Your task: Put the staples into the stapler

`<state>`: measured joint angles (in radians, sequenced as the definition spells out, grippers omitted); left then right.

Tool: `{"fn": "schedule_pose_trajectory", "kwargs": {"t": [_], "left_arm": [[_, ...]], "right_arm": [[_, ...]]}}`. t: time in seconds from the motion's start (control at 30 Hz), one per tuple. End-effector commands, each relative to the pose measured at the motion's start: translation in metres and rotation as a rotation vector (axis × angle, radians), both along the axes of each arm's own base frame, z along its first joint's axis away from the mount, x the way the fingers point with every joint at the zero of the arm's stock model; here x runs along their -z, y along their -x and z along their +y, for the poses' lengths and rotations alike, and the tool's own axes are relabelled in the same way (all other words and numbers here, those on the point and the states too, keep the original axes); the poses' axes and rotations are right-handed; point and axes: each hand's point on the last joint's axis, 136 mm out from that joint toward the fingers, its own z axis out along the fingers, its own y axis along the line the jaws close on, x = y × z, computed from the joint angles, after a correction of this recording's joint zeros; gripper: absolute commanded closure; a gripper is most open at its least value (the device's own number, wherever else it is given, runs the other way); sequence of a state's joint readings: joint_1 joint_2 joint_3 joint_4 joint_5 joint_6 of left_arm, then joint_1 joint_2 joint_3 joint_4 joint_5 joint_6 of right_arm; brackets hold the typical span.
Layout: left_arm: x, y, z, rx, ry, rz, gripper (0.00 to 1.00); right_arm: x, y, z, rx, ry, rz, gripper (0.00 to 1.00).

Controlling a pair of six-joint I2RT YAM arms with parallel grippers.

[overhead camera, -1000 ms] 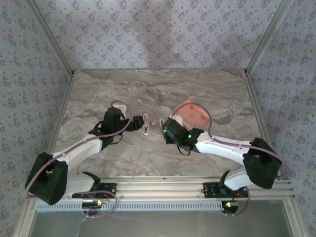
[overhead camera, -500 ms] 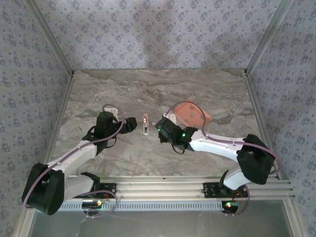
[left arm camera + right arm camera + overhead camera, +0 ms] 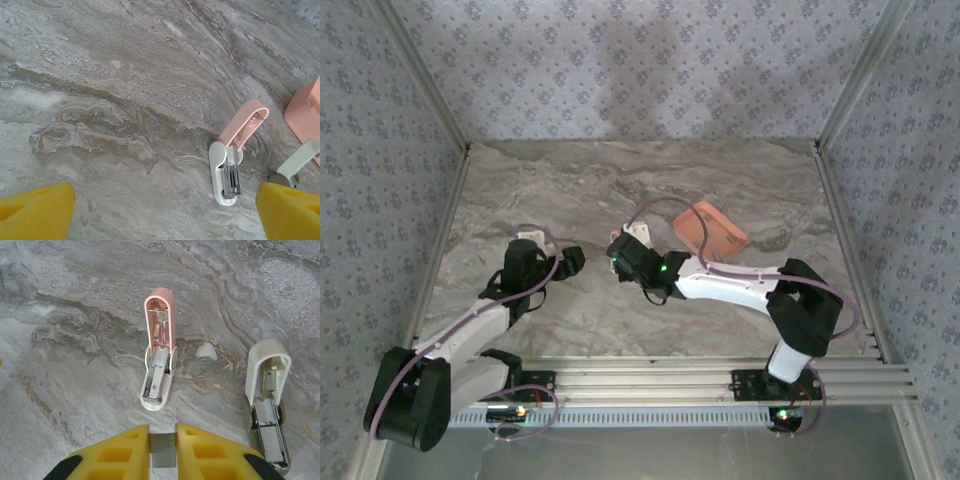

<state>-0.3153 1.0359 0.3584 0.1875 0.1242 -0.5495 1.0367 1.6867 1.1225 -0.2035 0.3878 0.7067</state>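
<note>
1. Staples are pinched between the right gripper fingers, clamped tight, just short of the pink stapler lying flipped open.
2. White stapler lies beside it.
3. Left gripper is spread wide, holding nothing.

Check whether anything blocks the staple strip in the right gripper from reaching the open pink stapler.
Nothing visible does. The right gripper holds the staple strip, and only bare marble table lies between it and the open pink stapler. The white stapler sits off to the side.
</note>
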Motion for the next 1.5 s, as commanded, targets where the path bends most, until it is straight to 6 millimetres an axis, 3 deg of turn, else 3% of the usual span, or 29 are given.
{"fn": "schedule_pose_trajectory", "kwargs": {"t": [0.0, 0.07, 0.17, 0.77, 1.47], "left_arm": [[-0.013, -0.007, 0.003, -0.007, -0.009, -0.082, 0.07], [-0.012, -0.006, 0.005, -0.004, -0.023, -0.092, 0.06], [-0.012, -0.005, 0.007, 0.003, -0.044, -0.107, 0.06], [0.002, 0.005, 0.02, -0.007, -0.112, -0.118, 0.03], [0.005, 0.005, 0.026, -0.027, -0.127, -0.119, 0.02]], "right_arm": [[-0.006, -0.011, 0.01, 0.012, 0.003, -0.04, 0.82], [0.0, -0.012, 0.011, 0.013, 0.017, -0.033, 0.82], [-0.006, -0.018, 0.022, 0.013, -0.006, -0.039, 0.82], [0.027, -0.032, 0.038, 0.02, 0.003, 0.029, 0.82], [0.063, -0.048, 0.036, 0.066, 0.043, 0.09, 0.82]]}}
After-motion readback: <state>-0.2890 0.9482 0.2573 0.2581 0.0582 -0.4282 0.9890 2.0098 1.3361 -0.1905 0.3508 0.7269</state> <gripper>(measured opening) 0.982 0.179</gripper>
